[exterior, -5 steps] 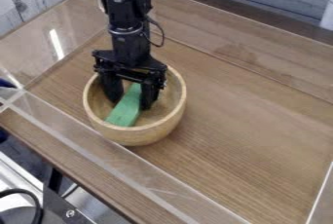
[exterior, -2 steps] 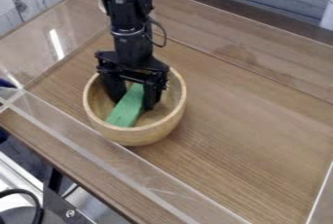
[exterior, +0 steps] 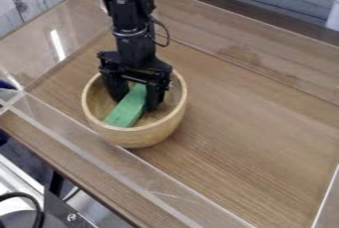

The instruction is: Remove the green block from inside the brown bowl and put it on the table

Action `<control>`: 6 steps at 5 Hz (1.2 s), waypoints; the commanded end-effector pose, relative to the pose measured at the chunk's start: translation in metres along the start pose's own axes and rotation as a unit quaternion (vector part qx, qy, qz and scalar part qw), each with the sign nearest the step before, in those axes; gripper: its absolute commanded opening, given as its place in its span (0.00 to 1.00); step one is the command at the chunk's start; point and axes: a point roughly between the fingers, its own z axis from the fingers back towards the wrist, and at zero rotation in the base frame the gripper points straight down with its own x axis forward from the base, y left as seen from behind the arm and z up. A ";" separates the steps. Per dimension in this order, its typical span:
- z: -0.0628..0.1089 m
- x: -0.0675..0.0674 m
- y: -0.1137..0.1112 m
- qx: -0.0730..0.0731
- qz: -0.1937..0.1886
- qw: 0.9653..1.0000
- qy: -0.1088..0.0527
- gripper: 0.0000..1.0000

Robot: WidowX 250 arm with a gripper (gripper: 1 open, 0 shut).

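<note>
The brown bowl stands on the table left of centre. Inside it the green block leans tilted, its upper end rising between my fingers. My black gripper hangs straight down into the bowl, open, with one finger on either side of the block's upper end. Whether the fingers touch the block cannot be made out. The arm rises from the bowl toward the top left of the view.
Low clear acrylic walls edge the table along the front left and the far side. Bare wood-grain surface spreads to the right of the bowl and behind it. A pale plank wall shows at the top.
The gripper holds the same stance in the bowl. The bowl and block appear to have shifted very slightly to the left.
</note>
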 end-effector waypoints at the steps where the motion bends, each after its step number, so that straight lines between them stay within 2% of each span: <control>1: 0.003 0.006 -0.001 -0.005 -0.007 1.000 -0.014 1.00; 6: -0.006 0.009 -0.006 -0.012 -0.011 1.000 -0.015 1.00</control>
